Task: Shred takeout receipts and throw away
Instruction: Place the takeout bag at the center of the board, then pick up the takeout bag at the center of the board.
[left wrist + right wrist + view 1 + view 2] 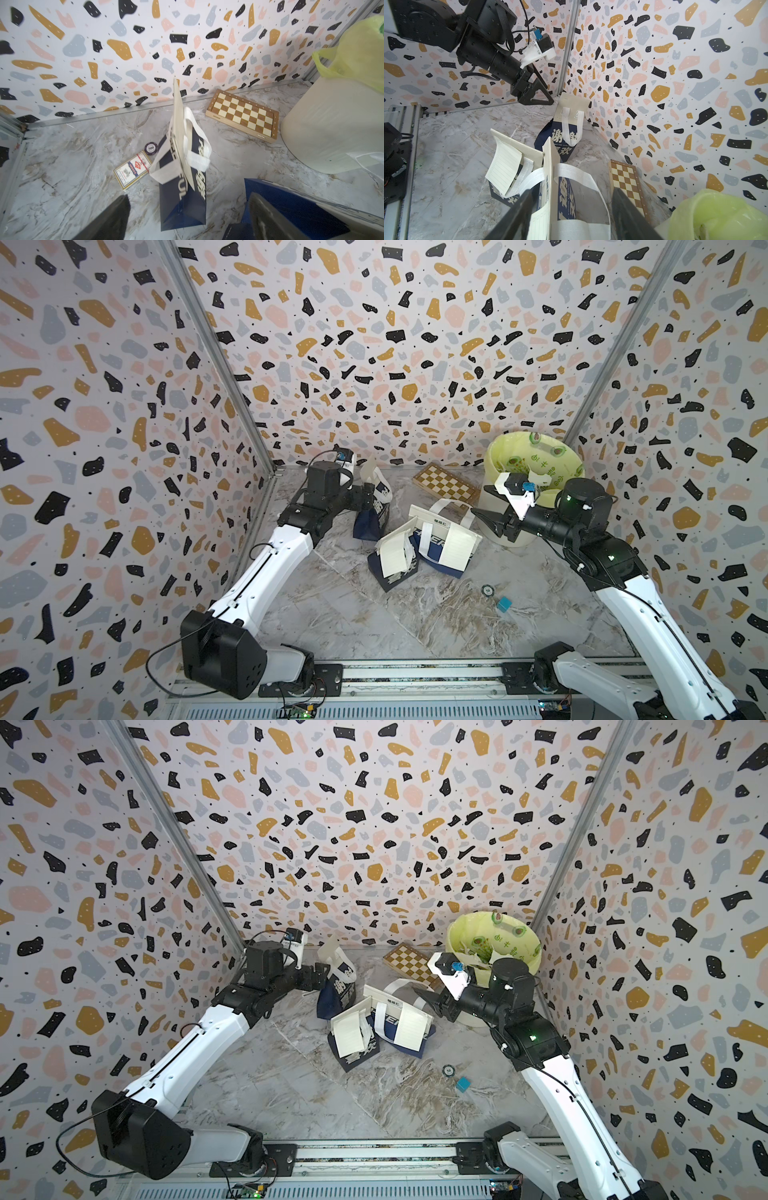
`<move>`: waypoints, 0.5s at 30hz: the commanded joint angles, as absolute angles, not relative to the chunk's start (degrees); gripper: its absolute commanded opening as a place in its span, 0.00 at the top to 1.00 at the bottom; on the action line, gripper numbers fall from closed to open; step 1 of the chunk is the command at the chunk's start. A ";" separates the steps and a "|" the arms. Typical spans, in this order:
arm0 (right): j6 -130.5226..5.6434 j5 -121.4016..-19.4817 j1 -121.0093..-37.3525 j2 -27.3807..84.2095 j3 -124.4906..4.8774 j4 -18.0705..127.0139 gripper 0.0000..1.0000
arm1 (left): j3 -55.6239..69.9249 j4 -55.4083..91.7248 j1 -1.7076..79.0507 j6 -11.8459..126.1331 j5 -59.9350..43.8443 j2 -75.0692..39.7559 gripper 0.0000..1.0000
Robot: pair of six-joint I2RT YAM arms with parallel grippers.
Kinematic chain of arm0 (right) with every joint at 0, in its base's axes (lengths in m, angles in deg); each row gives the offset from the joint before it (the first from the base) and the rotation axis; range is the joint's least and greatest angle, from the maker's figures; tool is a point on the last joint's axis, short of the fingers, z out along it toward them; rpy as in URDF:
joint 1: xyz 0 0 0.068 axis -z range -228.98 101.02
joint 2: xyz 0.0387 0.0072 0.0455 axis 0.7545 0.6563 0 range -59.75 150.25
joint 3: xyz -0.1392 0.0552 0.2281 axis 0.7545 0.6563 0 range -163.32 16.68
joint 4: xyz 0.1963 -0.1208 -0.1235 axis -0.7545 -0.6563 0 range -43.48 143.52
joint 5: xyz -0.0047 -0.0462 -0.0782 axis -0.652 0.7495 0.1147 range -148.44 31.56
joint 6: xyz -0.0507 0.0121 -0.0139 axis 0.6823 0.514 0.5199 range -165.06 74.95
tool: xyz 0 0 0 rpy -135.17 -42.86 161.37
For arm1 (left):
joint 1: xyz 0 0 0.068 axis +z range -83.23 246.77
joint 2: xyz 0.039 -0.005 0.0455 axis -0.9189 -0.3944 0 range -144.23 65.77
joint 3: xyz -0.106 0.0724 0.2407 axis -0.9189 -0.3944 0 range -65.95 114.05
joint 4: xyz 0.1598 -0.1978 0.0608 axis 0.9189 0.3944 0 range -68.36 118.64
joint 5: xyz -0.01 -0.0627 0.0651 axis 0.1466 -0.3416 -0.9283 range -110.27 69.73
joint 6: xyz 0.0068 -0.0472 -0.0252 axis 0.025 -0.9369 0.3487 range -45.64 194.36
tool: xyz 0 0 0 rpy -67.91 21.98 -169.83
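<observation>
Black jaws hang open and empty on both outstretched arms: left gripper [368, 494] level, just beside the upright bag [368, 527]; right gripper [481, 502] pointing at the middle bag [448, 540].

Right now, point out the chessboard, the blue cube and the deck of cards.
chessboard [445, 486], in a top view, centre of the checkered face.
blue cube [504, 602], in a top view, its top face.
deck of cards [133, 172], left wrist view, middle of the box.
</observation>
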State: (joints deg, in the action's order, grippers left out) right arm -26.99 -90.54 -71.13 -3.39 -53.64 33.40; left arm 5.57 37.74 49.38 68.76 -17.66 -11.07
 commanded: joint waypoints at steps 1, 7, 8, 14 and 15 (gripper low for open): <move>-27.75 -90.52 -71.39 -3.41 -54.42 33.66 0.38 | 7.18 37.25 49.88 70.02 -17.34 -8.69 0.10; -28.41 -90.70 -71.39 -2.96 -54.86 33.30 0.38 | 4.78 37.44 49.85 70.68 -11.76 -1.90 0.12; -28.45 -90.78 -71.43 -2.95 -54.94 33.22 0.38 | 3.66 37.56 49.85 71.14 -10.29 -0.01 0.12; -31.42 -91.97 -72.97 -1.79 -55.39 33.16 0.39 | -5.35 38.07 49.83 74.52 1.19 12.34 0.18; -32.91 -92.01 -74.02 -1.50 -55.36 33.34 0.40 | -6.84 38.07 49.82 74.95 3.85 14.15 0.18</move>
State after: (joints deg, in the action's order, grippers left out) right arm -29.31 -90.82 -72.31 -1.80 -53.66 33.40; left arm -3.65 38.37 49.71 72.23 -5.01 10.92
